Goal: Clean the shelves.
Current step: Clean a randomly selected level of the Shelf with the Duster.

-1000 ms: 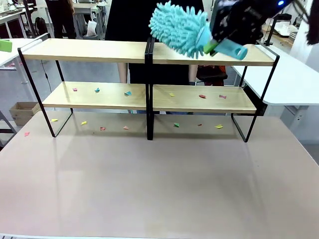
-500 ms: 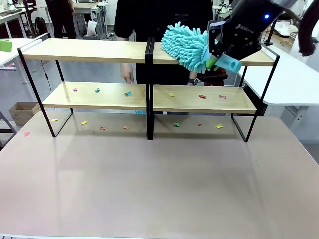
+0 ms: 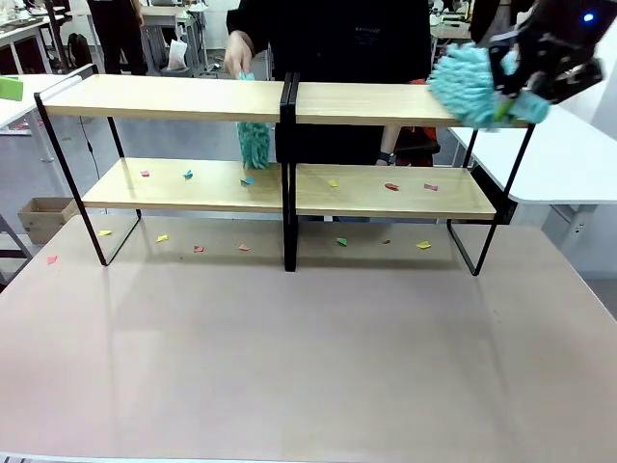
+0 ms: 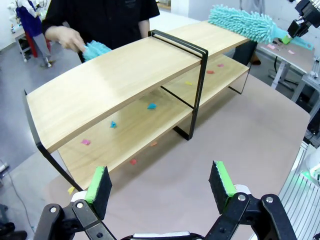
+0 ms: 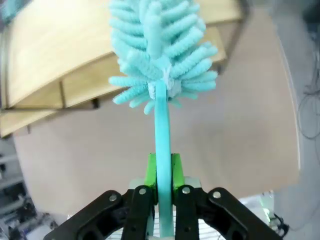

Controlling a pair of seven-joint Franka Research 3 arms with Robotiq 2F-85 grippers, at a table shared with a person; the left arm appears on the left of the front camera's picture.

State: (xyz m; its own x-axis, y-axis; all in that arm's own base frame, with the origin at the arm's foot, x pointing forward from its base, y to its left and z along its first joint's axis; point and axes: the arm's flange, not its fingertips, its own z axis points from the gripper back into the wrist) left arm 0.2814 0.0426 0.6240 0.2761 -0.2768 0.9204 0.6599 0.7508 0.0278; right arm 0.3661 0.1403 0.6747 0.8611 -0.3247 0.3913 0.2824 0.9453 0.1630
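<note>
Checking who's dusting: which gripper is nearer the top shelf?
Right. The right gripper holds a duster at the top shelf, right end; the left gripper hovers open above the table in front.

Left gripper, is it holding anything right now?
No, the left gripper is wide open, with nothing between its green pads.

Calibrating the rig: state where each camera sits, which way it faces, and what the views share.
Front: fixed between the arms, facing across the table at the shelves and the person; right gripper at upper right.
Left wrist: above the table, looking obliquely at the shelves; open left gripper at bottom.
Right wrist: looks along the right gripper's clamped duster toward the shelves.
Shared: duster and shelves in all three.
</note>
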